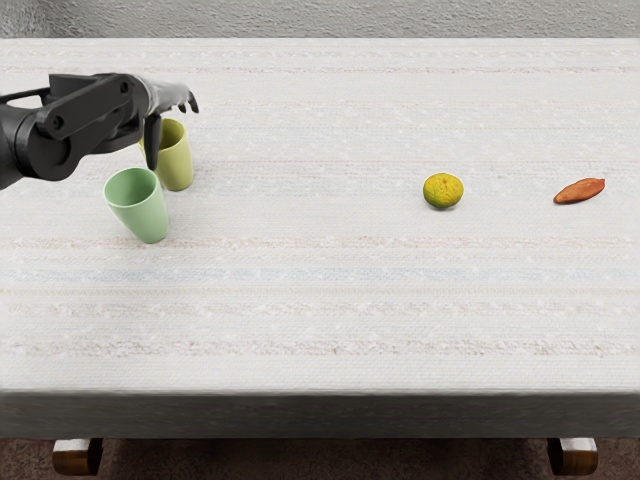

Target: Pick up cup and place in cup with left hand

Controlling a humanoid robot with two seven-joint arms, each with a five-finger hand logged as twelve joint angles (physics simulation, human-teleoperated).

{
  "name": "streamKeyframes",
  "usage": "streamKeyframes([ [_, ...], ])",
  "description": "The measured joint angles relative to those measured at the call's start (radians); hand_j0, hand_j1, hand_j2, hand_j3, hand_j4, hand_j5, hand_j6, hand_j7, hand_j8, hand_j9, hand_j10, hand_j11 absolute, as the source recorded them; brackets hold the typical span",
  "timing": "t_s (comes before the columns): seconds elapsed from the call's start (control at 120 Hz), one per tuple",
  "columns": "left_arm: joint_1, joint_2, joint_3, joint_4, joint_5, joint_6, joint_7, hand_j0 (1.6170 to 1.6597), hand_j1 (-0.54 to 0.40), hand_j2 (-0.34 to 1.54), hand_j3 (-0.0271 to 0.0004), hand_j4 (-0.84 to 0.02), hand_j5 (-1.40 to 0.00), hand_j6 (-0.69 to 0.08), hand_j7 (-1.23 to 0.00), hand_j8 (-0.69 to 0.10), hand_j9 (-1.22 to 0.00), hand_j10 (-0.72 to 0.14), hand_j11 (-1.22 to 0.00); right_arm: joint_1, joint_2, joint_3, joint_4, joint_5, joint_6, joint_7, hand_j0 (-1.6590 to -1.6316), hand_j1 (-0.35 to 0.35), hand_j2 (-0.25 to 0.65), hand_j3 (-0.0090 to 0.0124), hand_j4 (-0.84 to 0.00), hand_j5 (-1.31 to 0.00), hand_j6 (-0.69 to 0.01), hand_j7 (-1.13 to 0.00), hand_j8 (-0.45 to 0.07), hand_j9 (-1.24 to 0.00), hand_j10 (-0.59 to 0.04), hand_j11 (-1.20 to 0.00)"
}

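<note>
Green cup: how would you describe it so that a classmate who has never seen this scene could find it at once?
On the table, look at the picture's left side, where the left robot hand reaches in. The green cup is just below it. It is paler, nearer the table's front edge and further left than the yellowish cup.

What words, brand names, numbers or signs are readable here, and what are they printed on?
None that I can make out: no lettering shows on the green cup, the yellow cup, the yellow-green fruit, the orange-brown item, the tablecloth or the black arm.
</note>
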Motion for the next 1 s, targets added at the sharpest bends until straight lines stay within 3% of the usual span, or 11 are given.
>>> streamKeyframes([
  [0.392,0.008,-0.015,0.015,0.057,-0.004,0.006,-0.024,1.6581,0.043,0.05,0.0,-0.257,-0.33,-0.258,-0.33,-0.258,-0.33,-0.257,-0.33,0.0,0.0,0.0,0.0,0.0,0.0,0.0,-1.6581,-0.317,-0.005,0.0,-0.027,-0.03,-0.027,-0.03,-0.027,-0.03,-0.027,-0.03],
  [1.0,0.022,-0.028,0.03,0.067,-0.005,0.001,-0.027,1.658,-0.093,0.08,0.0,-0.374,-0.48,-0.35,-0.48,-0.357,-0.48,-0.372,-0.48,-0.001,0.0,0.0,-0.016,0.0,0.0,0.0,-1.6581,-0.317,-0.006,0.0,-0.027,-0.04,-0.027,-0.04,-0.027,-0.04,-0.027,-0.04],
])
